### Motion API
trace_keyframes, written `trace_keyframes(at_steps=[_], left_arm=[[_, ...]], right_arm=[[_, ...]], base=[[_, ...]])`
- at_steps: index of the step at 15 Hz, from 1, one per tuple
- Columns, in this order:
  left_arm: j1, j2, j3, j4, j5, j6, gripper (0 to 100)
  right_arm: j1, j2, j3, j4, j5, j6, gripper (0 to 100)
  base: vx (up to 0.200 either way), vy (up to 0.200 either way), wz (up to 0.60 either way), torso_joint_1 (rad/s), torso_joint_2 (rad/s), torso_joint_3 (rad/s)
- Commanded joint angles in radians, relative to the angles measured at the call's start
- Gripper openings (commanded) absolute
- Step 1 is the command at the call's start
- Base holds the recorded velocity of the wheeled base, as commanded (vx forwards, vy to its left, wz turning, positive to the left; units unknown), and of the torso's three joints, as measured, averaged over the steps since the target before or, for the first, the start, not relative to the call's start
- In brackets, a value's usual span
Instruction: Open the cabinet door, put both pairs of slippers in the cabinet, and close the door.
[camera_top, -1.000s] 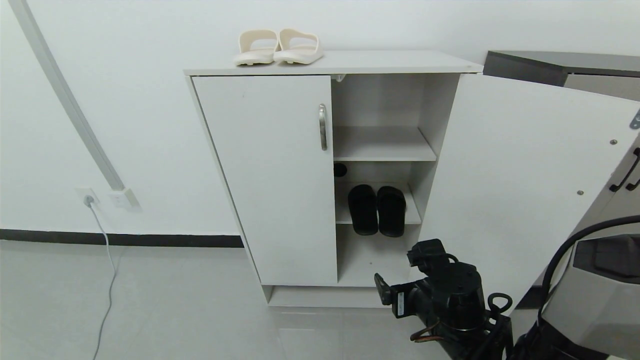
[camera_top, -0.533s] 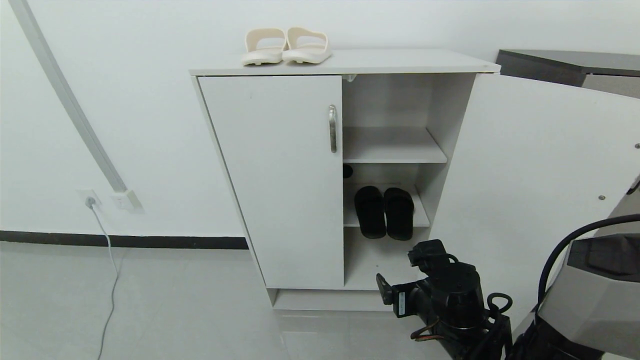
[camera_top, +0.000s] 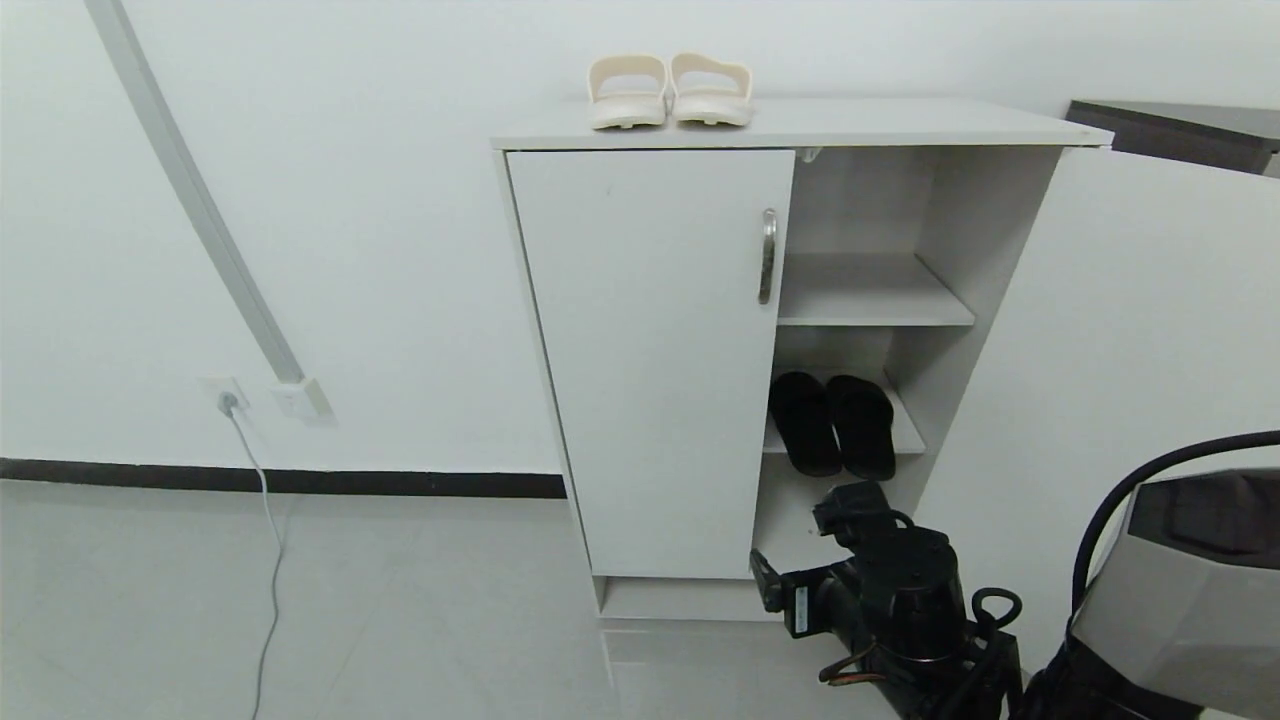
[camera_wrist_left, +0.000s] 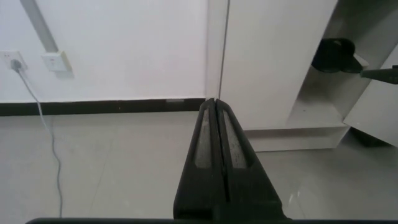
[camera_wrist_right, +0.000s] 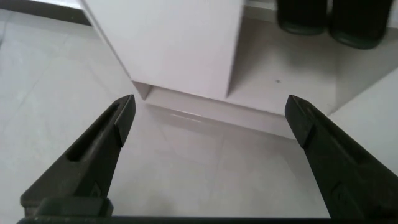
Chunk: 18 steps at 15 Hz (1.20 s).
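The cabinet (camera_top: 900, 125) is a tall white unit with two flat doors. It stands on a pale tiled floor (camera_top: 350, 600) against a white wall (camera_top: 350, 200). Its left door (camera_top: 650, 360) is shut and carries a slim upright metal handle (camera_top: 767, 256) along its inner edge. Its right door (camera_top: 1130, 380) is swung wide open (the inner face is plain white). The open half shows an upper shelf (camera_top: 870, 300), a middle shelf (camera_top: 908, 440) below it and a bottom compartment (camera_top: 790, 520).

A pair of black slippers (camera_top: 832, 425) lies side by side on the middle shelf, inside the open half. A pair of cream slippers (camera_top: 670, 92), each with a broad strap, sits on the cabinet's top panel above the shut door, the two touching each other.

The right arm (camera_top: 890, 590) is low in front of the open half, near the bottom compartment. The fingers of the right claw (camera_wrist_right: 209, 106) are spread well apart and hold nothing. Between them lie floor tiles and the lower edge of the shut door, and the ends of the black slippers show beyond. The fingers of the left claw (camera_wrist_left: 216, 106) are pressed together with nothing between them. It hangs above the floor, facing the wall and the shut door.

A wall socket (camera_top: 228, 400) sits low on the wall well to the cabinet's left, and a pale cable (camera_top: 265, 520) trails from it down to the floor.
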Motion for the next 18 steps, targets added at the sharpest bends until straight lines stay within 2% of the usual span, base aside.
trace_keyframes(at_steps=[1,5,9,11,18], left_arm=[[0.0,0.001,0.0,0.0,0.0,0.0,0],[0.0,0.001,0.0,0.0,0.0,-0.001,0],[0.0,0.001,0.0,0.0,0.002,0.002,0],[0.0,0.001,0.0,0.0,0.002,0.002,0],[0.0,0.001,0.0,0.0,0.002,0.002,0]], right_arm=[[0.0,0.002,0.0,-0.001,0.0,0.0,100],[-0.001,0.004,0.002,-0.005,-0.002,0.0,100],[-0.021,0.002,0.003,-0.017,0.003,0.001,100],[-0.033,0.004,0.028,-0.074,0.004,-0.005,100],[-0.052,0.005,0.026,-0.143,0.004,-0.036,100]], base=[[0.0,0.2,0.0,-0.007,0.0,0.002],[0.0,0.2,0.0,0.007,0.0,0.002],[0.0,0.0,0.0,0.0,0.0,0.0],[0.0,0.0,0.0,0.0,0.0,0.0],[0.0,0.0,0.0,0.0,0.0,0.0]])
